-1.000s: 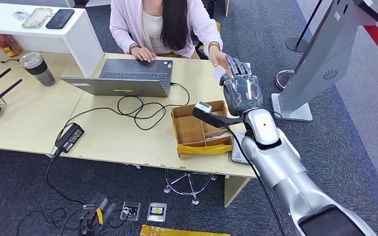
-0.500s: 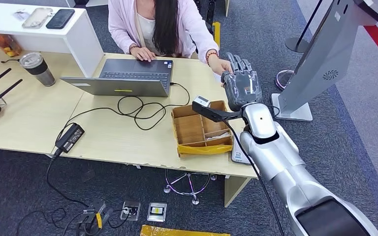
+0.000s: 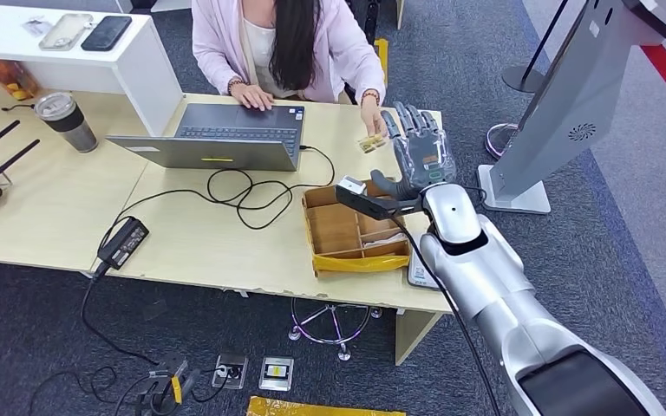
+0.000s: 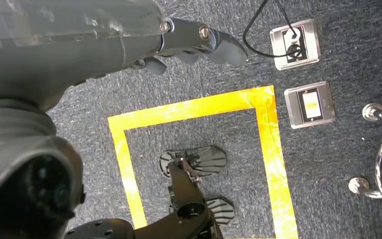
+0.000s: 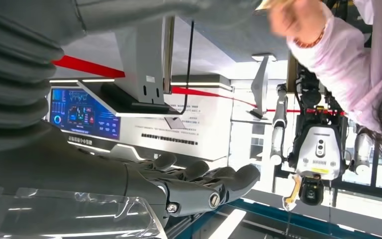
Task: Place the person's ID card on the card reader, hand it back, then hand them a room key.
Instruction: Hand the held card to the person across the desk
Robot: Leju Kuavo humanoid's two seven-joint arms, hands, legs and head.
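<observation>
**Inspector:** Presently, the right hand (image 3: 419,149) is raised above the desk's (image 3: 199,238) far right corner, fingers extended and spread, nothing in its grasp. The right wrist view shows the same hand (image 5: 199,184) with fingers apart and bare.

**Clerk:** And the card?

**Inspector:** A small yellowish card (image 3: 368,143) is pinched in the person's hand (image 3: 371,111), just beside the robot's fingertips (image 3: 390,121) on their left side, over the desk's far edge. I cannot tell whether card and fingertips touch. I also cannot tell from the frames whether it is the ID card or a room key.

**Clerk:** The left hand?

**Inspector:** The left hand (image 4: 199,42) hangs over the carpet, fingers extended, holding nothing. Below it lies a square of yellow tape (image 4: 271,149) and two floor sockets (image 4: 296,45).

**Clerk:** Other items on the desk?

**Inspector:** A wooden tray with compartments (image 3: 334,230) stands at the near right edge, partly behind the right forearm. A flat device (image 3: 418,270) lies at the near right corner, touching or just beside the tray; mostly covered by the arm. An open laptop (image 3: 217,134) sits at the far edge before the seated person (image 3: 282,43), whose other hand rests on it. Black cable (image 3: 243,195) loops between laptop and tray, and a power brick (image 3: 121,241) lies near the front edge. A lidded cup (image 3: 65,120) stands on the adjoining desk to the left.
</observation>
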